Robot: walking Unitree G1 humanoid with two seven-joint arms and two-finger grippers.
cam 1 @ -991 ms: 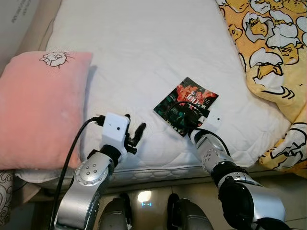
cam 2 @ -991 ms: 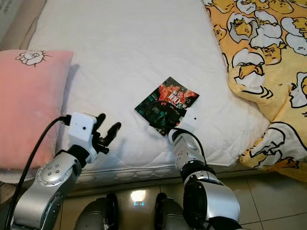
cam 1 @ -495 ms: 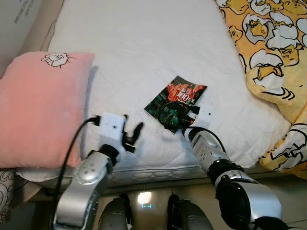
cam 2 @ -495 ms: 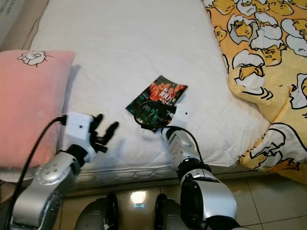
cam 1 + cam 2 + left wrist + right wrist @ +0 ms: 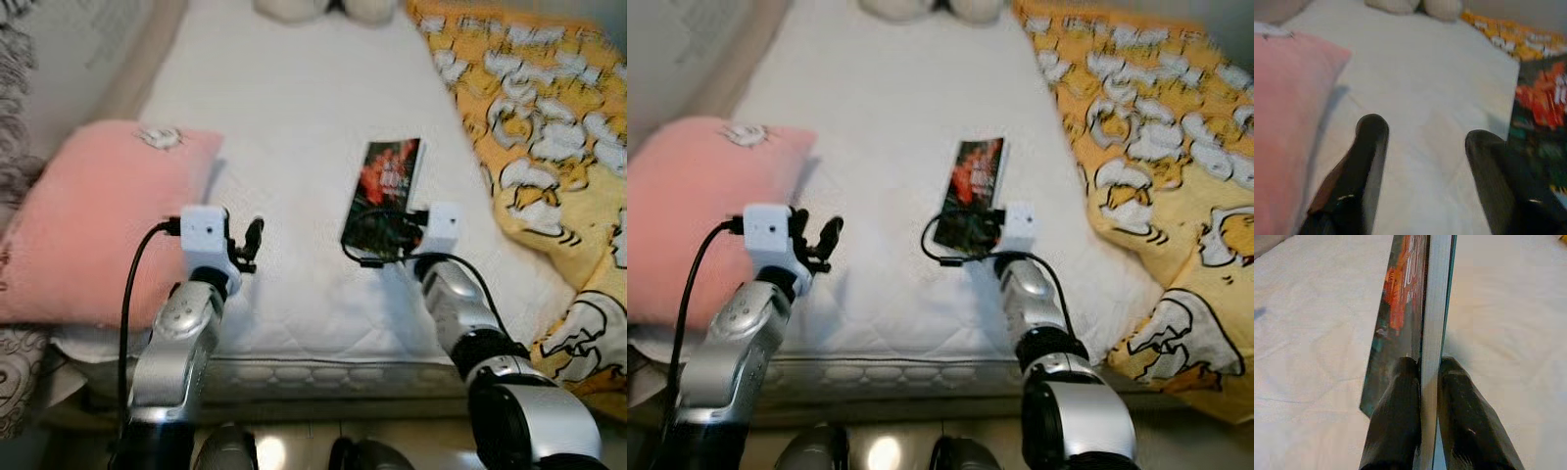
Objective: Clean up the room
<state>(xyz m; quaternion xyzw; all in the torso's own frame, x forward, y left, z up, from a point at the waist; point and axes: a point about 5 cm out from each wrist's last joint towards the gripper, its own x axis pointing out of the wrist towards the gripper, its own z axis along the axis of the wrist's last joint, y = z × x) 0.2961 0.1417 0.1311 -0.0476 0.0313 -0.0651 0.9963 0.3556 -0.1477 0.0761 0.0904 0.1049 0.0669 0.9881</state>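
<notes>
Right wrist view gave us the clearest look: our right gripper point(image 5: 1429, 377) was clamped on the near edge of a thin paperback book with a dark green and orange-red cover point(image 5: 1400, 308), one black finger on each face, the book standing on edge. From the head cameras we saw the book point(image 5: 384, 191) lifted above the white quilted mattress point(image 5: 294, 127), near the middle of the bed's width and towards its near edge. Our left gripper point(image 5: 245, 245) hovered over the mattress with its fingers point(image 5: 1369, 161) spread apart and holding nothing, just beside the pink rectangular pillow point(image 5: 88, 215) at the bed's left edge. A yellow blanket printed with white cartoon figures point(image 5: 529, 127) covered the right side of the bed.
</notes>
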